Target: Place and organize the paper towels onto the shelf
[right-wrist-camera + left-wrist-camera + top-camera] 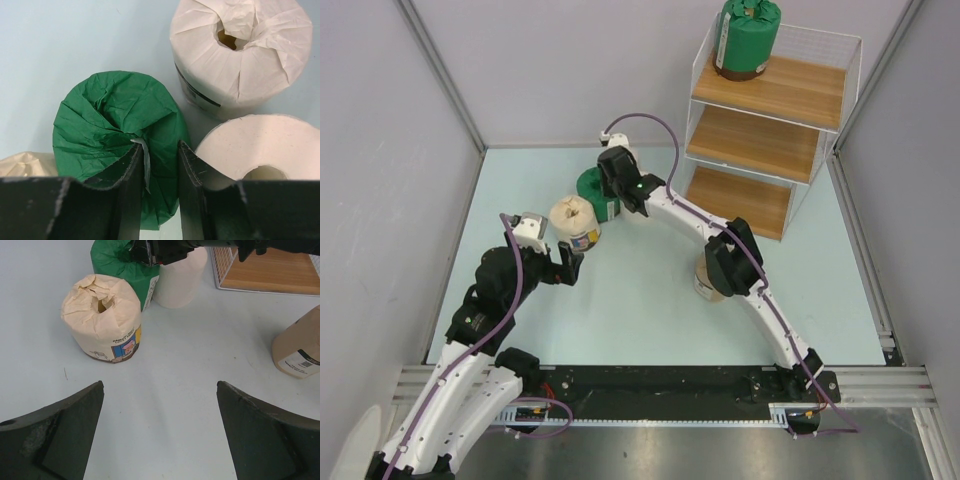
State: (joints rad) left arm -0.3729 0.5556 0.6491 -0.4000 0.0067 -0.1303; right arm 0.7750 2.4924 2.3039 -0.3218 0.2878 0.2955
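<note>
At the back of the table (pixel 640 310), left of centre, the green roll (pixel 110 115) stands upright, close beside a bare white roll (pixel 250 145) and a labelled white roll (pixel 240 55). A cream roll (pixel 102 315) stands just beside it on the other side. The right claw (pixel 157 150) pinches the gathered paper crest on top of the green roll. The left claw (pixel 160 385) is spread wide and holds nothing.

The shelf (pixel 755 140) stands at the far right, well apart. A second green roll (pixel 748 38) sits on its top board.

Handling:
- **Roll:** it is probably light and soft, and yields under pressure.
- **Wrap:** it looks thin and crinkled, so the twisted crest may tear or slip out of the pinch.
- **Hold:** a hold deep on the crest, near the core, is likely the most secure.
- **Neighbours:** lift straight up, because they stand close enough to be knocked.
</note>
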